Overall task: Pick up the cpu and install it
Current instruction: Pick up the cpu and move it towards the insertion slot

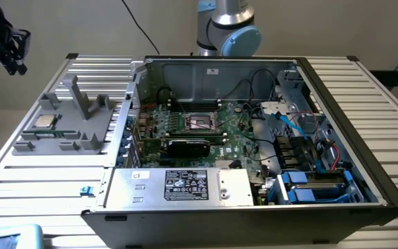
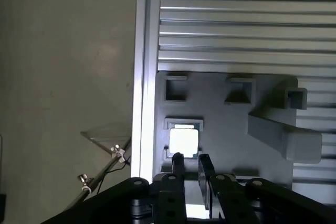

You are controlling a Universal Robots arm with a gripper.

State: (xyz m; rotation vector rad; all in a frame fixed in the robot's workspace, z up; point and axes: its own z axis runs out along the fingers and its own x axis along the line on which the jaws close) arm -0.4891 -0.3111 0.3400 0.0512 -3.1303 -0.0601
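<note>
The cpu is a small silver-topped square lying flat in a pocket of the grey holder block, on the slatted table at the exterior view's left. My gripper hangs high above the table's far left corner, well clear of the holder. In the wrist view the cpu shines just beyond my gripper. The two black fingertips stand a narrow gap apart with nothing between them. The dark square socket with its metal frame sits on the green motherboard inside the open computer case.
The holder block has upright grey posts beside the cpu. A black expansion card lies just in front of the socket. Cables and blue drive bays crowd the case's right side. The table edge rail runs beside the holder.
</note>
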